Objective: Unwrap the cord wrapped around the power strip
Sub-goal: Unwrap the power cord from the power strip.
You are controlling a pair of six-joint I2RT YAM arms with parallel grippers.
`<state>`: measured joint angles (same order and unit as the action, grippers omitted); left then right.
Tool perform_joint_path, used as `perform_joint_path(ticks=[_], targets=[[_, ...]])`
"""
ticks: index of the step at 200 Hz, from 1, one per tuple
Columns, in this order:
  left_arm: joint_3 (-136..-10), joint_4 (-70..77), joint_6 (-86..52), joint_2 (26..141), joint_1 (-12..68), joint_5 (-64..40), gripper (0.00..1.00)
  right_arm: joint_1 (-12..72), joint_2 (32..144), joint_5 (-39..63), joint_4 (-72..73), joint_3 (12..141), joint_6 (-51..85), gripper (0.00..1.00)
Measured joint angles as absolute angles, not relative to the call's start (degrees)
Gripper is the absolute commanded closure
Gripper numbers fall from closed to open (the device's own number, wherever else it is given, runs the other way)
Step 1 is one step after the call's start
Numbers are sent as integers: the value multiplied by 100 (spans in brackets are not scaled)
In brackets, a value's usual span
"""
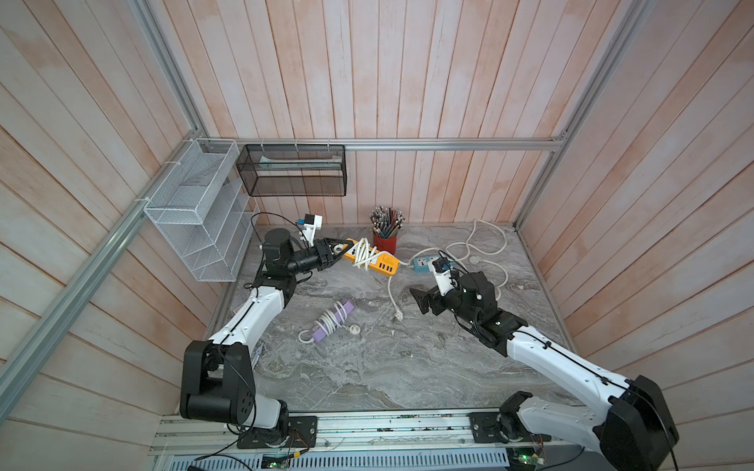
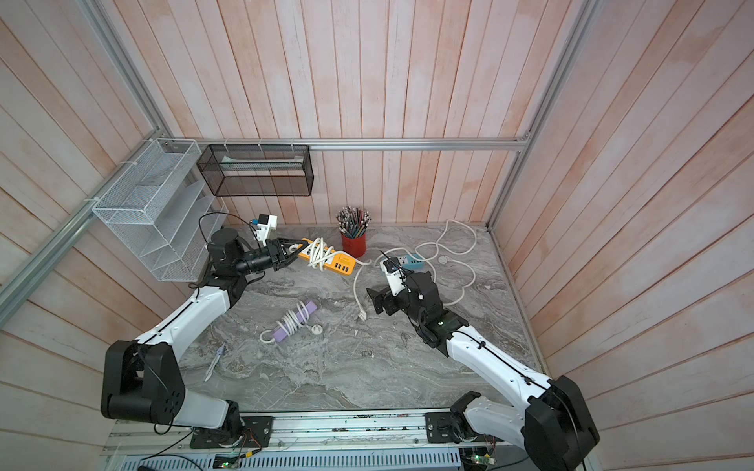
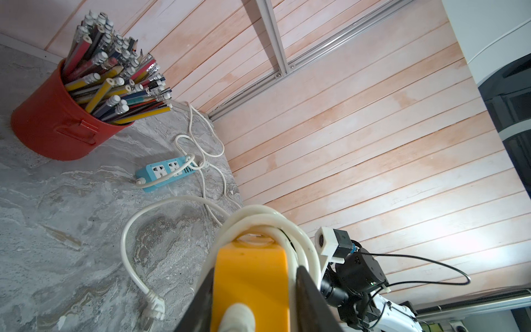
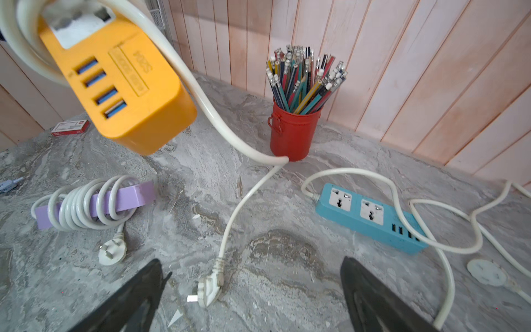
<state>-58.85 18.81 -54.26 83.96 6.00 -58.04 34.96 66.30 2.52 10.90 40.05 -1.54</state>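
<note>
Clamping the yellow power strip [image 1: 383, 264] (one of three) is left claw [image 1: 346, 250]; right claw [image 1: 418, 301] gapes.

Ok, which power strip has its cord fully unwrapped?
The blue strip, with nothing wound round it. The purple strip is coiled tight, and the orange strip has a few loops.

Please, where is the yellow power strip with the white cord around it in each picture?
Top view: yellow plastic power strip near the middle, just left of the red metal pencil cup.
Top view: strip left of the middle, just left of the cup.
Left wrist: strip very close, between the fingers of the left gripper; cup beyond.
Right wrist: strip large, in the air; cup beyond it.
Shared landmark: the cup.
</note>
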Motion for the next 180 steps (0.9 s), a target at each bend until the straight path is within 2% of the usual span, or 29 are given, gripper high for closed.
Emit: perform_joint_path(ticks=[97, 126, 136, 150, 174, 177, 180], targets=[[-5649, 1599, -5492, 7915, 600, -5850, 100, 3710, 7846, -134, 2936, 3900, -1610, 8], [-5487, 1575, -5511, 7894, 600, -5846, 100, 3710, 8014, -226, 3194, 4097, -1800, 17], [-5452, 1575, -5516, 7891, 600, -5848, 100, 3712, 8066, -224, 3245, 4180, -1852, 27], [-5450, 1564, -5516, 7891, 600, -5848, 100, 3723, 8132, -213, 3306, 4261, -1874, 50], [-5450, 1559, -5516, 7863, 600, -5848, 100, 3765, 8193, -169, 3308, 4292, -1898, 96], [-5450, 1562, -5516, 7861, 600, -5846, 100, 3774, 8197, -163, 3301, 4292, -1883, 100], [-5450, 1562, -5513, 7859, 600, -5846, 100, 3774, 8197, -161, 3297, 4292, -1881, 100]])
